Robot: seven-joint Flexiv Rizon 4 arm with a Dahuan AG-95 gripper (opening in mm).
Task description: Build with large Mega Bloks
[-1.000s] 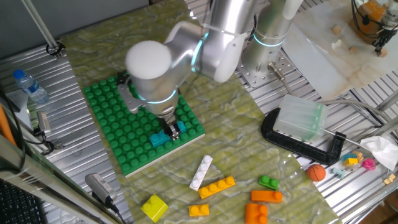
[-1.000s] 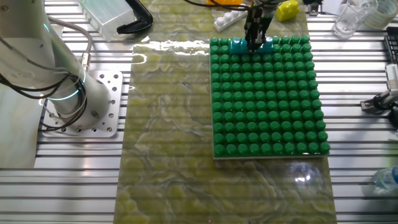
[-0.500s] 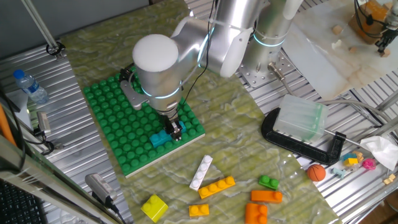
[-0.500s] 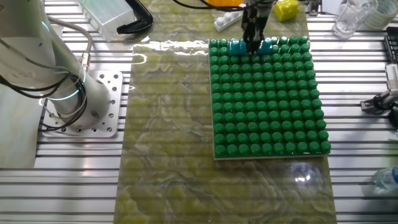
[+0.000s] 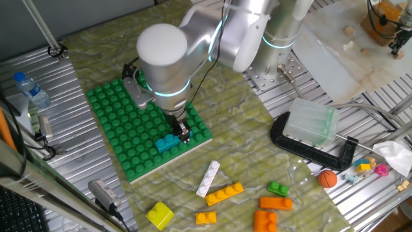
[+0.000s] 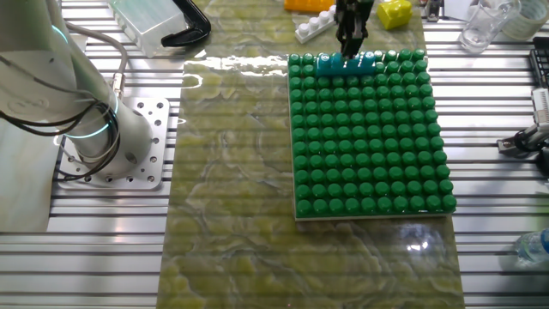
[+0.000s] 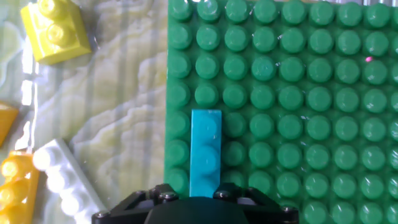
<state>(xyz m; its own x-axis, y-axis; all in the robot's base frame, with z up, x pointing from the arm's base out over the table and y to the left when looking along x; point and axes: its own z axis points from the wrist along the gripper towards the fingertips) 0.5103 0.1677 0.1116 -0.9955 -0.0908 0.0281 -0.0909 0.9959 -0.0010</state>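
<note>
A teal brick (image 5: 167,142), four studs long, sits pressed on the green baseplate (image 5: 129,129) near its edge; it also shows in the other fixed view (image 6: 350,62) and the hand view (image 7: 205,149). My gripper (image 5: 181,131) hangs just above the brick's end, open and holding nothing; it also shows in the other fixed view (image 6: 352,30). In the hand view only its dark body shows at the bottom edge. Loose bricks lie off the plate: white (image 5: 208,178), yellow (image 5: 159,214), a long yellow-orange one (image 5: 224,193), orange (image 5: 275,203) and green (image 5: 278,189).
A clear plastic box (image 5: 311,124) sits in a black clamp (image 5: 309,153) to the right, with a small orange ball (image 5: 327,178) beside it. A water bottle (image 5: 32,90) stands at the left. The arm's base (image 6: 111,137) is bolted beside the mat.
My gripper has risen off the teal brick, which stays on the baseplate. The arm has swung a little upward.
</note>
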